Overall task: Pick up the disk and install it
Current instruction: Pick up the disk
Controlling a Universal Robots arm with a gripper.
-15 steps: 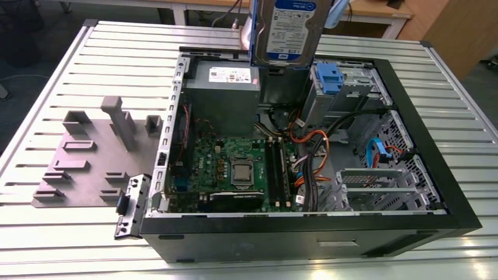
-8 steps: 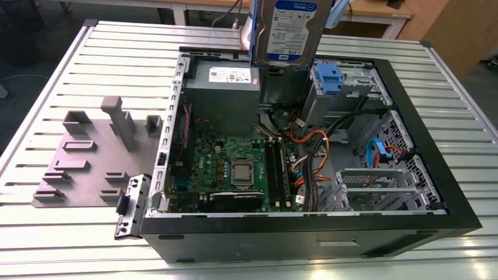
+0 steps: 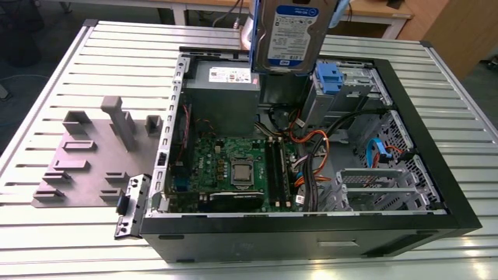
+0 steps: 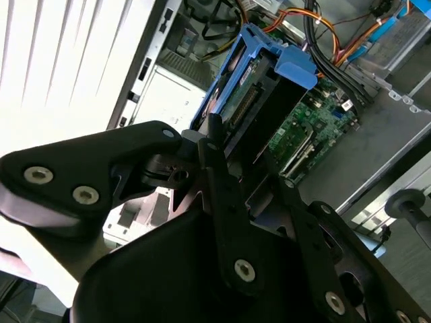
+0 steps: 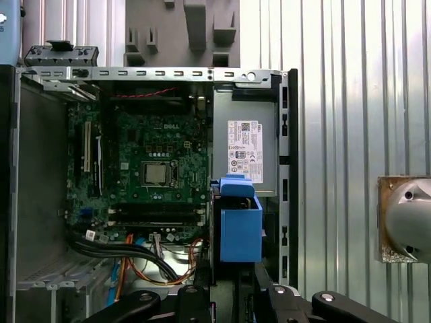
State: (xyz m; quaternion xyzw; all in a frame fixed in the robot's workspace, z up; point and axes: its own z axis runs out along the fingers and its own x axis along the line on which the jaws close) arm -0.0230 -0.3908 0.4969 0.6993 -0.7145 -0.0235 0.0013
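Silver disk (image 3: 286, 35), label facing the exterior view, framed in its blue carrier (image 5: 240, 229).

- Position: aloft, upright on its narrow end, over the far side of the open computer case (image 3: 295, 236). It hangs between the power supply (image 3: 224, 93) and the grey metal cage (image 3: 350, 96), touching neither.
- Hold: the hand (image 4: 240, 138) is clenched on the disk, a black finger on either side of the carrier in the second wrist view. Gripping one end leaves the rest of the carrier free. By my judgement that suits a part meant to slide into a bay.
- Case: lies on its side on the slatted metal desk (image 3: 70, 245) with the panel off. The motherboard (image 3: 233, 166) and cage face upward, within reach from above.
- Beside the case, on the exterior view's left: a grey fixture plate (image 3: 86, 169) with raised blocks, nothing on it.
- Task status: disk lifted, not yet seated.
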